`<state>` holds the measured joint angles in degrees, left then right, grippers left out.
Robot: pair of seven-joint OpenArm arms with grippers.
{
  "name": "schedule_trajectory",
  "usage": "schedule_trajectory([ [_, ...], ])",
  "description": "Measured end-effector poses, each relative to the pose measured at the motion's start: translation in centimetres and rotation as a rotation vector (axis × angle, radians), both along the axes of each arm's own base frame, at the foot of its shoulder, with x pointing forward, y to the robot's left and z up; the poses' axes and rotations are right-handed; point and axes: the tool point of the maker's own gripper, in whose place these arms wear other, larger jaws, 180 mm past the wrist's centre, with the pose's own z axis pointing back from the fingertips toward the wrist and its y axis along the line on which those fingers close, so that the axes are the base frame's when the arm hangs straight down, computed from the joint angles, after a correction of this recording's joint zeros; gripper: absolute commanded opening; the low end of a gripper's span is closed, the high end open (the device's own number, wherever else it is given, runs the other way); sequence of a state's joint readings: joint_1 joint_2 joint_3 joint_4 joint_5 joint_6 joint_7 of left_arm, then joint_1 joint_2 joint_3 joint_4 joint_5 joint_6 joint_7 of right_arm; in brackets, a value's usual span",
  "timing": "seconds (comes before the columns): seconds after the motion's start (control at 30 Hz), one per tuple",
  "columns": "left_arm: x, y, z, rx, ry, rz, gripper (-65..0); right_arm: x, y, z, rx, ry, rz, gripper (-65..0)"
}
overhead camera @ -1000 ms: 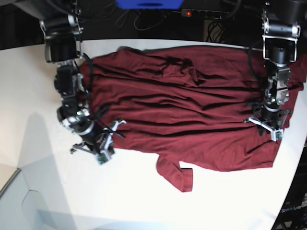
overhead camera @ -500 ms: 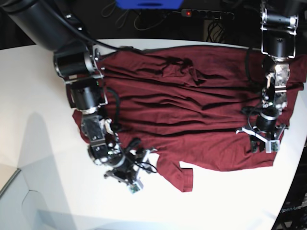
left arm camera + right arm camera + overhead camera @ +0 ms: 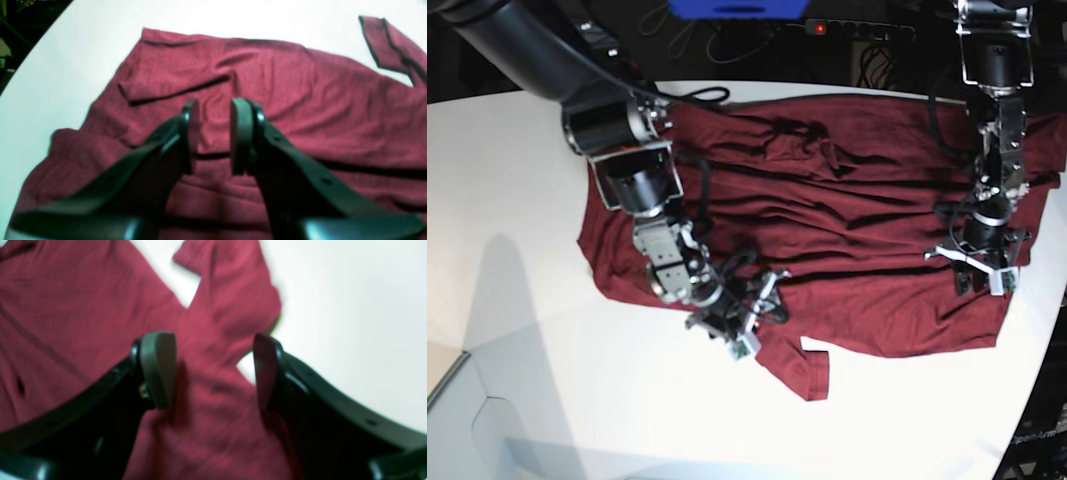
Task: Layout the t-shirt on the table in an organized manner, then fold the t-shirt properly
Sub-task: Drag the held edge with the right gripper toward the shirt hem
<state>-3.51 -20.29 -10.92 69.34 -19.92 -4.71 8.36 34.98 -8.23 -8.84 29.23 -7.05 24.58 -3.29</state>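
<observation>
Beyond the bench's [image 3: 507, 400] curved far edge the room is dark. A blue box [image 3: 737, 8] and a black power strip [image 3: 857, 30] with a red light sit there among loose cables [image 3: 689, 40]. Soft shadows cross the bench's near left corner.

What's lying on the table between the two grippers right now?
Only wrinkled t-shirt fabric lies between the right gripper and the left gripper; the base view shows it.
</observation>
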Motion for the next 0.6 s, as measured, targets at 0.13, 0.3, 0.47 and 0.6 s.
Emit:
schedule_trajectory([
  [0.13, 0.0, 0.3, 0.0, 0.000, 0.001, 0.008, -48.9, -1.3, -0.2, -1.2, 0.030, 0.006, -0.013, -28.4],
  [0.3, 0.5, 0.6, -0.2, -0.002, 0.005, 0.015, -48.9, -2.7, -0.7, -1.4, 0.039, -0.019, -0.025, -28.4],
  [0.47, 0.3, 1.7, -3.2, -0.022, 0.091, 0.057, -48.9, -4.7, -1.3, -0.7, 0.022, -0.062, -0.028, -28.5],
  [0.6, 0.0, 2.1, -3.8, -0.024, 0.103, 0.067, -48.9, -7.1, 0.3, 0.4, -0.001, -0.125, 0.067, -28.5],
])
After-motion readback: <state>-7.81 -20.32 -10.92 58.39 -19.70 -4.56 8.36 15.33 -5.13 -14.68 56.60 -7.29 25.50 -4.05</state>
